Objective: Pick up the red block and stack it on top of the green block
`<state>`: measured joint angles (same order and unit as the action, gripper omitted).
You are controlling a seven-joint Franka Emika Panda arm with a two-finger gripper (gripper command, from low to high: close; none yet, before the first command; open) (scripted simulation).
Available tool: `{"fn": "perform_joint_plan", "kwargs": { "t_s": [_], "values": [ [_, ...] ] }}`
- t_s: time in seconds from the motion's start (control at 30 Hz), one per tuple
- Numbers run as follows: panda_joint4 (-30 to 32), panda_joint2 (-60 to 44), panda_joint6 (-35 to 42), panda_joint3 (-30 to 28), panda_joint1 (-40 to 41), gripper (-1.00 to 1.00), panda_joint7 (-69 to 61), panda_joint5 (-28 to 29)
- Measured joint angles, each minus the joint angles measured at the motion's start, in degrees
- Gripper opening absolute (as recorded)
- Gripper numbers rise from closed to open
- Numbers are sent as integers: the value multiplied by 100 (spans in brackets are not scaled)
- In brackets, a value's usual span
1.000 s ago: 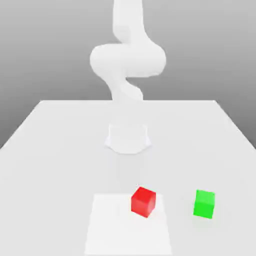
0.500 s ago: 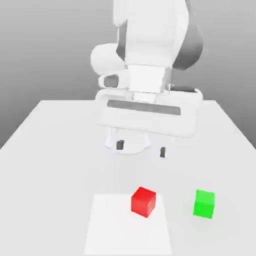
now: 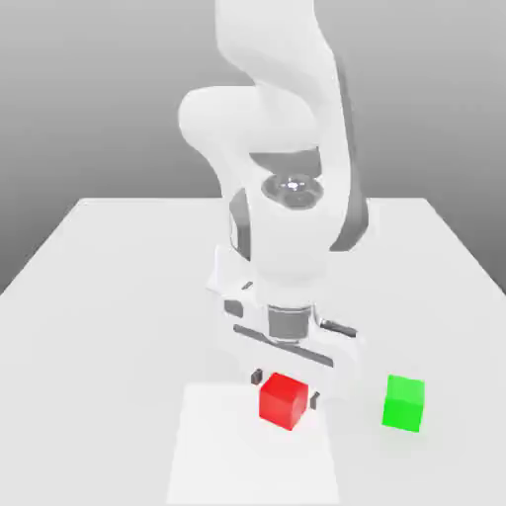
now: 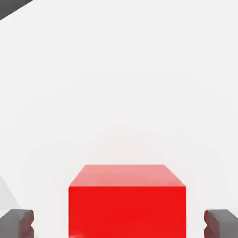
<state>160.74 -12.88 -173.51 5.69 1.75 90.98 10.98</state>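
Apparently rigid and light, judging by the red cube's (image 3: 284, 401) plain, smooth faces; probably somewhat slippery, unlikely to crush or break. Sitting on the white patch (image 3: 247, 464) near its far edge, on the pale table (image 3: 119, 346), turned at an angle to the patch's sides. Best taken by two opposite upright faces, with even pressure at mid-height; off-centre contact could twist or squirt it out. Already well suited to such a hold: gripper (image 3: 286, 389) spread wide, holding nothing, with a fingertip off each side of the cube and a gap at both in the hand view. Likely next: settling to grasp height, then closing. Green cube (image 3: 403, 403) standing apart, toward the exterior view's right, stacking not begun; flat-topped and likely just as light, hence easily nudged during placement. Containers: none noted, hence no contents to report.
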Motion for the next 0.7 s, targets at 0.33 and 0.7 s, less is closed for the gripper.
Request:
{"fn": "perform_joint_plan", "kwargs": {
  "t_s": [0.33,0.7],
  "values": [
    [36,360,287,260,171,-100,-228,-332],
    [34,1543,1474,793,-242,-100,-764,-1259]
  ]
}}
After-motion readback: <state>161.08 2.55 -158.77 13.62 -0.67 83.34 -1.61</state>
